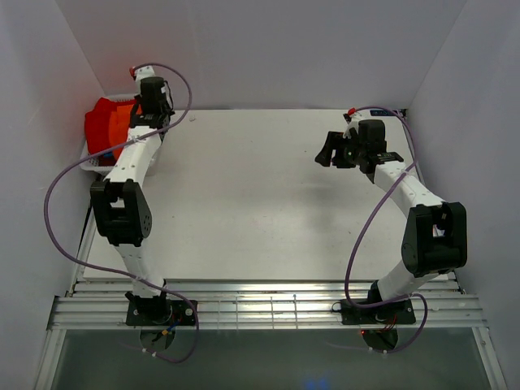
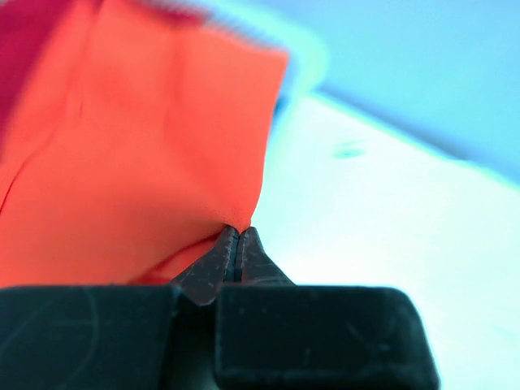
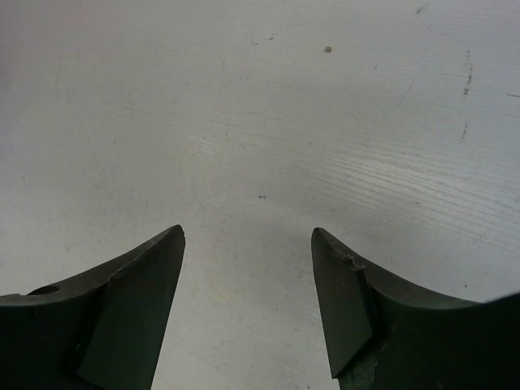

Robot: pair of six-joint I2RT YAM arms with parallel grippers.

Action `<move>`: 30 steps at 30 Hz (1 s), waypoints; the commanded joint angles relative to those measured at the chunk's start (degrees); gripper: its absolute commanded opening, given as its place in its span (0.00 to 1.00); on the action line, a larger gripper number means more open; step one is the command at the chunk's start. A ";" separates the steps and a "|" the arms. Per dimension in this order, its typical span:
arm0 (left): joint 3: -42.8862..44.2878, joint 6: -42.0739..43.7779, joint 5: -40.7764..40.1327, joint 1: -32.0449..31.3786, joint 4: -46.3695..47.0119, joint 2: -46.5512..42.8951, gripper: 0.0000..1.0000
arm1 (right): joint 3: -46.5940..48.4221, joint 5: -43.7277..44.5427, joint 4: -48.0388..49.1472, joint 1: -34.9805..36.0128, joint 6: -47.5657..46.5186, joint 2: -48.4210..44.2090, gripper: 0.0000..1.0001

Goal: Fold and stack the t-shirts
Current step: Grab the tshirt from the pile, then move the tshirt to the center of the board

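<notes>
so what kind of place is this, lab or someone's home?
Likely a lab test cell: plain white walls box in a white table, arms bolted to a metal rail, an orange-red t-shirt in a corner basket.

The t-shirt (image 2: 138, 146) is plain bright orange-red; the cloth (image 2: 20, 49) beside it is darker crimson. My left gripper (image 2: 238, 233) and right gripper (image 3: 248, 236) are matte black; the table (image 3: 260, 97) is pale grey-white, faintly streaked; my cables (image 1: 47, 203) are purple.

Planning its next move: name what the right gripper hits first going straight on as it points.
Probably the flat white table top: the open right gripper faces nothing else in its wrist view, though the depth is unclear.
</notes>
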 commanded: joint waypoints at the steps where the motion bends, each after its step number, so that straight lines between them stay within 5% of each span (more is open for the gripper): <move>1: 5.43 1.95 1.44 -6.46 -0.66 -8.54 0.00 | 0.43 -1.57 1.24 0.17 0.73 -1.35 0.70; 13: -0.43 -1.03 17.87 -25.89 -1.20 -4.42 0.02 | 0.08 0.53 -0.60 0.17 1.26 -4.16 0.74; 14: -1.59 -1.64 18.93 -27.46 -0.94 -2.67 0.10 | -0.01 0.80 -1.03 0.17 1.17 -4.25 0.76; 15: -2.56 -1.91 20.76 -28.35 -0.67 -1.69 0.18 | -0.01 0.80 -1.21 0.17 1.09 -4.34 0.89; 16: -4.04 -2.17 21.30 -29.14 -0.67 -0.81 0.41 | 0.08 0.80 -1.30 0.17 0.91 -4.34 0.90; 19: -7.47 -4.02 20.61 -31.96 1.78 0.17 0.74 | 1.21 -0.08 -1.04 0.26 0.56 -4.08 0.91; 21: -12.13 -5.24 19.56 -32.66 5.02 -2.72 0.79 | 2.53 -1.74 -0.78 0.78 0.12 -3.29 0.91; 25: -18.55 -5.34 8.69 -32.66 7.15 -10.46 0.79 | 7.89 -4.20 -1.30 3.94 -2.07 -0.04 0.91; 30: -24.87 -8.15 -17.25 -32.49 3.73 -19.59 0.76 | 21.94 -7.02 -3.23 7.72 -4.01 11.79 0.86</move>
